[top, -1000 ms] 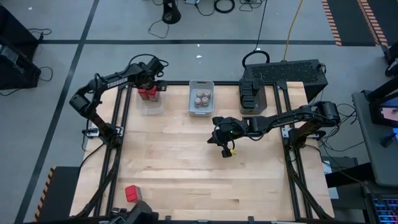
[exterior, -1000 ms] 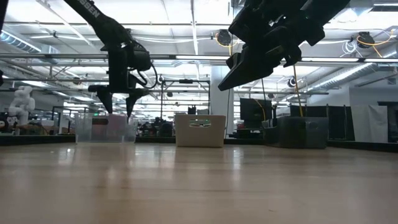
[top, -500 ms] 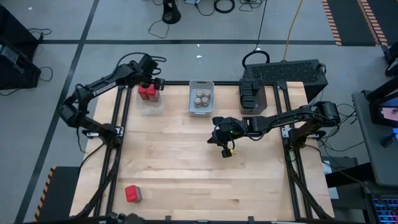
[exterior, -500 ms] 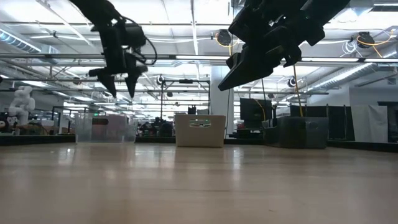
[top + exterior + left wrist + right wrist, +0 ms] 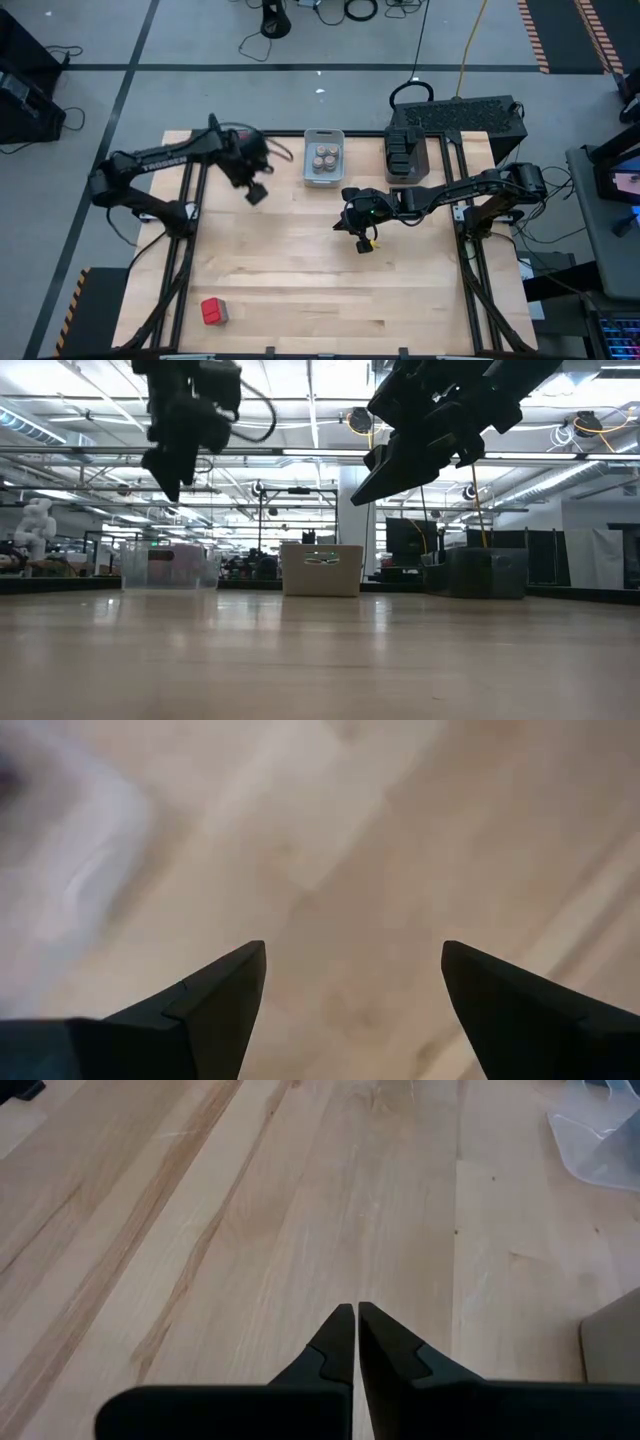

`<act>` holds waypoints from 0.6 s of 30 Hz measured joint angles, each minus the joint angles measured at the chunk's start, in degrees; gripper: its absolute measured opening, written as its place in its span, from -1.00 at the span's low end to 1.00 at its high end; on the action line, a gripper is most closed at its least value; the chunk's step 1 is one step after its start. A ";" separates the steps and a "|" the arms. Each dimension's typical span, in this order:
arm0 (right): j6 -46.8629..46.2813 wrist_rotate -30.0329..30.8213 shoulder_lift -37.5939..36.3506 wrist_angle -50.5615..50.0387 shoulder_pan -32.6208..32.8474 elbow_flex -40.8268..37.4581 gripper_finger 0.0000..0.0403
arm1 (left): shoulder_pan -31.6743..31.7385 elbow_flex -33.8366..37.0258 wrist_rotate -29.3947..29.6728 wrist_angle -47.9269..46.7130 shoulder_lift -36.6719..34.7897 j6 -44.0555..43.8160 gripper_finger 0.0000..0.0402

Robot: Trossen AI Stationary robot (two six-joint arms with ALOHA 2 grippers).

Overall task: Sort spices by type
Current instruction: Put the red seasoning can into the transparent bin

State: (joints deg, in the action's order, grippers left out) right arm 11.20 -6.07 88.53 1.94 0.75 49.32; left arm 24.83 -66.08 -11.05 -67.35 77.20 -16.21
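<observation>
One red boxy spice block [image 5: 213, 311] lies alone near the front left corner of the pale wooden table [image 5: 300, 280], its long axis roughly parallel to the front edge. Small round brownish-topped jars [image 5: 323, 157] sit in the grey rectangular bin [image 5: 323, 136] at the middle of the far edge. The left gripper [image 5: 256, 190] hangs above the far left area, arm stretched inward, fingers [image 5: 215, 995] spread wide and empty. The right gripper [image 5: 362, 243] hovers right of centre, fingers [image 5: 335, 1342] pressed together, holding nothing. The low view shows an industrial hall beyond.
</observation>
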 joint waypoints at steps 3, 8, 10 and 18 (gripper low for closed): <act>0.00 0.00 0.00 0.02 0.00 0.00 -1.00 | -7.61 0.00 -0.01 0.01 -1.20 -3.46 0.54; 0.00 -0.24 0.00 0.02 0.00 0.00 -1.00 | -18.47 0.00 0.58 -2.15 -4.28 -17.57 0.54; 0.00 -0.26 0.00 0.02 0.11 0.00 -1.00 | -22.45 0.00 0.97 -3.30 -5.97 -24.66 0.54; -0.10 -3.29 0.00 0.91 0.11 0.00 -1.00 | -40.43 0.00 2.13 -4.15 -9.70 -53.22 0.54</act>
State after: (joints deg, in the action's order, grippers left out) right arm 11.11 -9.35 88.53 2.85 0.86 49.32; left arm -15.60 -66.08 -8.92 -71.50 67.49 -69.43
